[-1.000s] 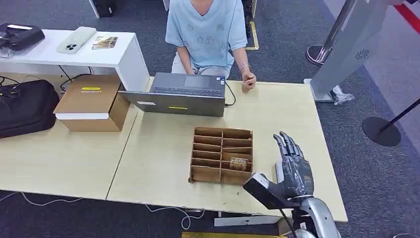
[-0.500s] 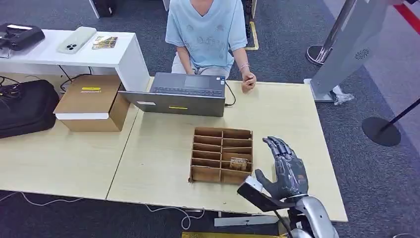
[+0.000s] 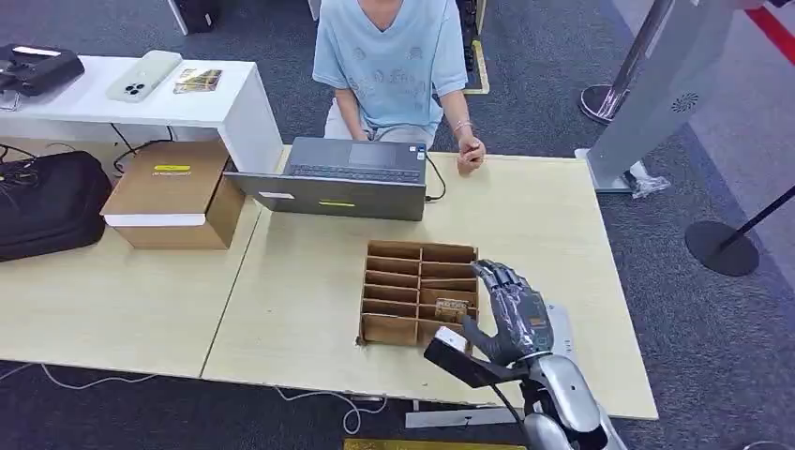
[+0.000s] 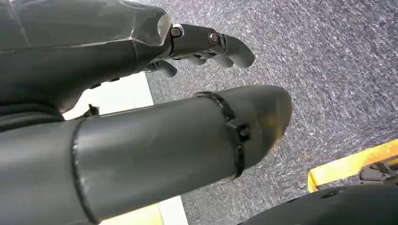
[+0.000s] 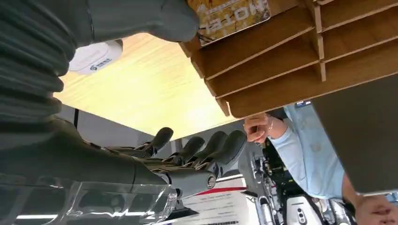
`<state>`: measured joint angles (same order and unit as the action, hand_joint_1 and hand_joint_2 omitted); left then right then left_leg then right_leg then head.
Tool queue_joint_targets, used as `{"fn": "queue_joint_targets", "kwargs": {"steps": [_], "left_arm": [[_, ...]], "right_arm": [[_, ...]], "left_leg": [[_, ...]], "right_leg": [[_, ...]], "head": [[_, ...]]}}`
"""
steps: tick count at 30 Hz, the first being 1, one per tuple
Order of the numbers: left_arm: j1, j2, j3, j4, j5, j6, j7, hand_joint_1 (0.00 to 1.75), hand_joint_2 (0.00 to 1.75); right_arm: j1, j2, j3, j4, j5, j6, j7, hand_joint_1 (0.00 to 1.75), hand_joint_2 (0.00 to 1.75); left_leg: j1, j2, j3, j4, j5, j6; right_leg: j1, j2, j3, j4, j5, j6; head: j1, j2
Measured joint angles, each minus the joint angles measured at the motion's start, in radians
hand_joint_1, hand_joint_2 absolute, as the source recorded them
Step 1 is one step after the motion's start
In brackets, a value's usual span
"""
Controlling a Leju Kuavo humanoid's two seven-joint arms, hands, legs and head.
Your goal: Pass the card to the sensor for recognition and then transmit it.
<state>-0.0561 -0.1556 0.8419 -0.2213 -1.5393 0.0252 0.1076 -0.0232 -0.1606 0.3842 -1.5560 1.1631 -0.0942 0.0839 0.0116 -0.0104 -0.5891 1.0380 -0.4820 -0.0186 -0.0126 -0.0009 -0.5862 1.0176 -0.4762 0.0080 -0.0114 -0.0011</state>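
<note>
Right hand [image 3: 511, 314] is empty, fingers spread and slightly curled, hovering over the right edge of the wooden organizer [image 3: 419, 292] near its front-right compartments. Thumb sits apart from the other fingers; nothing between them. In the right wrist view the hand [image 5: 187, 154] is also free of any object, thumb tip close to the card.

Card [image 3: 451, 308] stands in a front-right slot of the organizer, just left of the fingers, not touched. The right wrist view shows its printed face [image 5: 233, 14] sticking out of the slot.

Left hand [image 4: 206, 44] hangs beside the body over grey carpet, fingers extended, holding nothing.

White rectangular sensor [image 5: 95, 57] lies flat on the table just right of the organizer; in the head view it peeks out from behind the hand [image 3: 559, 323].

Surface: light wood table [image 3: 300, 281], two panels butted together. Grey laptop [image 3: 352, 176] at the far edge, a person [image 3: 394, 66] in a light blue shirt seated behind it, one hand resting on the table edge. Cardboard box [image 3: 173, 192] and black bag [image 3: 47, 202] on the left side. White side desk [image 3: 150, 98] behind with a phone [image 3: 143, 75] on it.

Room: dark grey carpet [image 3: 712, 309], a grey slanted stand [image 3: 656, 89] to the right, barrier post base [image 3: 722, 247] beyond it.
</note>
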Motion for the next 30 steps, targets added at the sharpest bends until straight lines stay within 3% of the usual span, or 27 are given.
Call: {"fn": "queue_joint_targets", "kwargs": {"steps": [2, 3, 4, 7, 13, 18, 23, 25, 26, 30], "left_arm": [[0.0, 0.0, -0.003, 0.0, 0.0, -0.001, 0.0, 0.0, 0.0], [0.0, 0.0, -0.004, 0.0, 0.0, -0.001, 0.0, 0.0, 0.0], [0.0, 0.0, -0.005, 0.0, 0.0, -0.001, 0.0, 0.0, 0.0], [0.0, 0.0, -0.006, 0.0, 0.0, -0.001, 0.0, 0.0, 0.0], [0.0, 0.0, -0.013, 0.0, 0.0, -0.001, 0.0, 0.0, 0.0], [0.0, 0.0, -0.013, 0.0, 0.0, -0.002, 0.0, 0.0, 0.0], [0.0, 0.0, -0.013, 0.0, 0.0, -0.002, 0.0, 0.0, 0.0], [0.0, 0.0, -0.013, 0.0, 0.0, -0.001, 0.002, 0.0, 0.0], [0.0, 0.0, -0.013, 0.0, 0.0, -0.001, 0.002, 0.0, 0.0], [0.0, 0.0, -0.013, 0.0, 0.0, -0.002, 0.002, 0.0, 0.0]], "right_arm": [[-0.012, 0.003, 0.008, 0.016, 0.003, -0.001, 0.001, 0.77, 1.75], [-0.016, 0.006, 0.01, 0.025, 0.003, -0.002, 0.002, 0.79, 1.75], [-0.021, 0.008, 0.011, 0.034, 0.003, -0.004, 0.002, 0.94, 1.75], [-0.035, 0.014, 0.016, 0.058, 0.003, -0.018, 0.005, 0.8, 1.75], [-0.047, 0.018, 0.018, 0.088, 0.015, -0.031, 0.011, 1.03, 1.75], [-0.053, 0.025, 0.02, 0.103, 0.015, -0.031, 0.011, 0.93, 1.75], [-0.062, 0.028, 0.027, 0.117, 0.015, -0.031, 0.011, 1.01, 1.75], [-0.062, 0.028, 0.031, 0.122, 0.015, -0.031, 0.011, 0.98, 1.75], [-0.062, 0.028, 0.032, 0.125, 0.015, -0.031, 0.011, 0.82, 1.75], [-0.062, 0.028, 0.035, 0.133, 0.015, -0.03, 0.011, 0.82, 1.75]], "left_leg": [[0.0, 0.0, 0.0, 0.0, 0.0, 0.0], [0.0, 0.0, 0.0, 0.0, 0.0, 0.0], [0.0, 0.0, 0.0, 0.0, 0.0, 0.0], [0.0, 0.0, 0.0, 0.0, 0.0, 0.0], [0.0, 0.0, 0.0, 0.0, 0.0, 0.0], [0.0, 0.0, 0.0, 0.0, 0.0, 0.0], [0.0, 0.0, 0.0, 0.0, 0.0, 0.0], [0.0, 0.0, 0.0, 0.0, 0.0, 0.0], [0.0, 0.0, 0.0, 0.0, 0.0, 0.0], [0.0, 0.0, 0.0, 0.0, 0.0, 0.0]], "right_leg": [[0.0, 0.0, 0.0, 0.0, 0.0, 0.0], [0.0, 0.0, 0.0, 0.0, 0.0, 0.0], [0.0, 0.0, 0.0, 0.0, 0.0, 0.0], [0.0, 0.0, 0.0, 0.0, 0.0, 0.0], [0.0, 0.0, 0.0, 0.0, 0.0, 0.0], [0.0, 0.0, 0.0, 0.0, 0.0, 0.0], [0.0, 0.0, 0.0, 0.0, 0.0, 0.0], [0.0, 0.0, 0.0, 0.0, 0.0, 0.0], [0.0, 0.0, 0.0, 0.0, 0.0, 0.0], [0.0, 0.0, 0.0, 0.0, 0.0, 0.0]], "head": [[0.0, 0.0], [0.0, 0.0], [0.0, 0.0], [0.0, 0.0], [0.0, 0.0], [0.0, 0.0], [0.0, 0.0], [0.0, 0.0], [0.0, 0.0], [0.0, 0.0]]}}
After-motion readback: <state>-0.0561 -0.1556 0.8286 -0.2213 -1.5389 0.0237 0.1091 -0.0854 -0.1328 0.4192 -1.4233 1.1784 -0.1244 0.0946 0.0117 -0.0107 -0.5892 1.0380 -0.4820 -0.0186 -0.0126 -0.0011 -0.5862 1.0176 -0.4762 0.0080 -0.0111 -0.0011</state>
